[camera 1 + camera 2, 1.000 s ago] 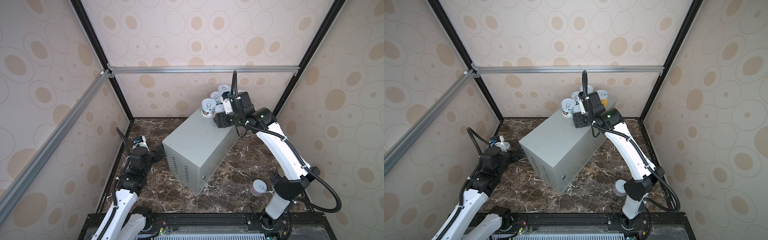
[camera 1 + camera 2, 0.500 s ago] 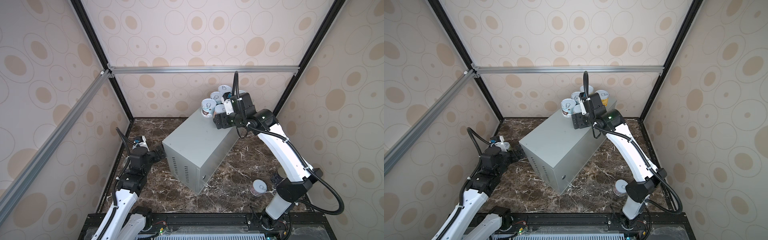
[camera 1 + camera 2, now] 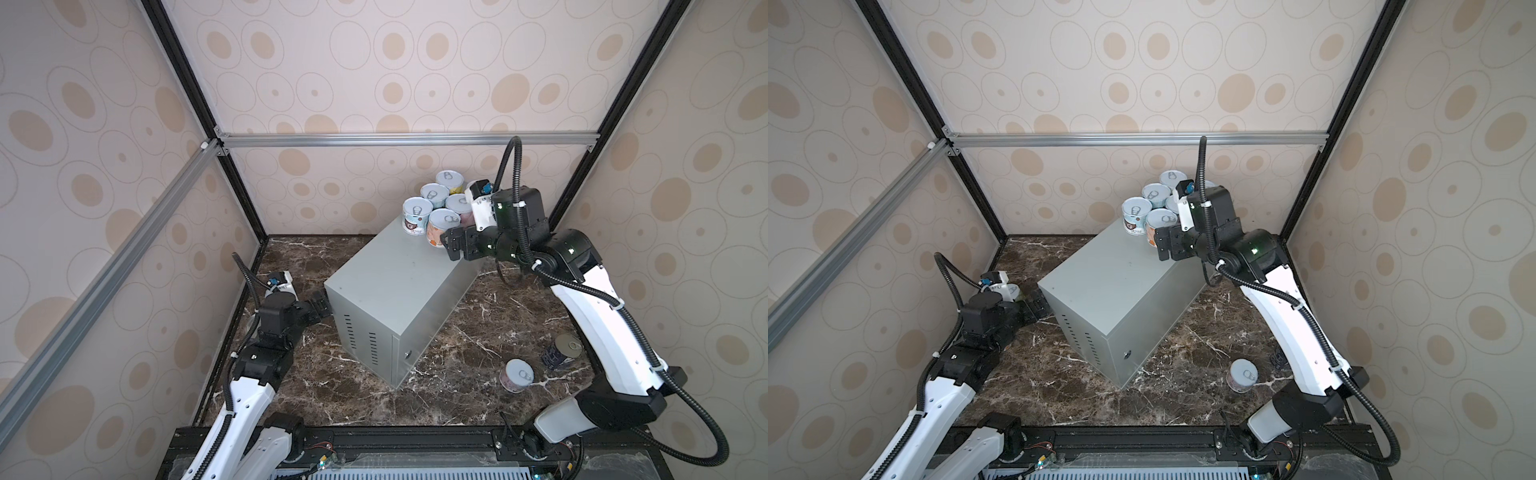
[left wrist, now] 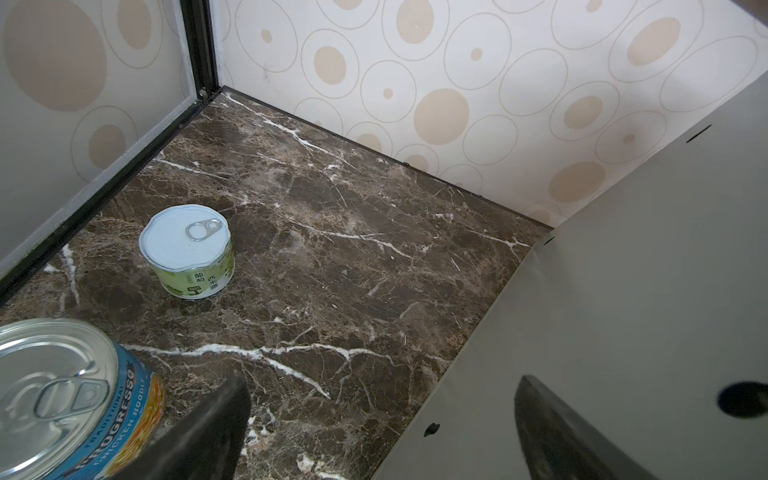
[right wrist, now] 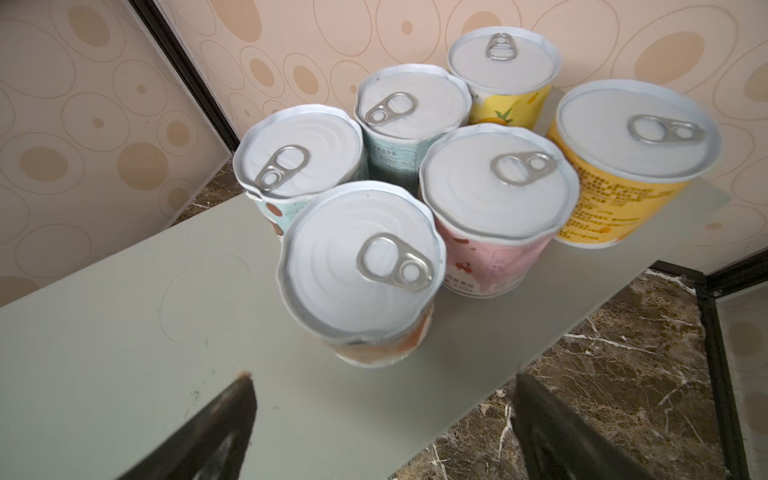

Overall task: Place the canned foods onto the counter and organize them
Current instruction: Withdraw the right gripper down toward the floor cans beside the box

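Observation:
The counter is a tall grey metal box on the marble floor, seen in both top views. Several short canned foods stand clustered at its far end. My right gripper hangs open just in front of the nearest, peach-labelled can, not touching it. My left gripper is open and partway up beside the counter's left wall. In the left wrist view a green can stands on the marble. A blue Progresso can stands next to one finger.
On the marble to the right of the counter stand a pale short can and a dark navy can, close to the right arm's base. Patterned walls and black frame posts enclose the space.
My right gripper has opened, letting go of the peach-labelled can on the counter, and has drawn back slightly. The left arm has not moved.

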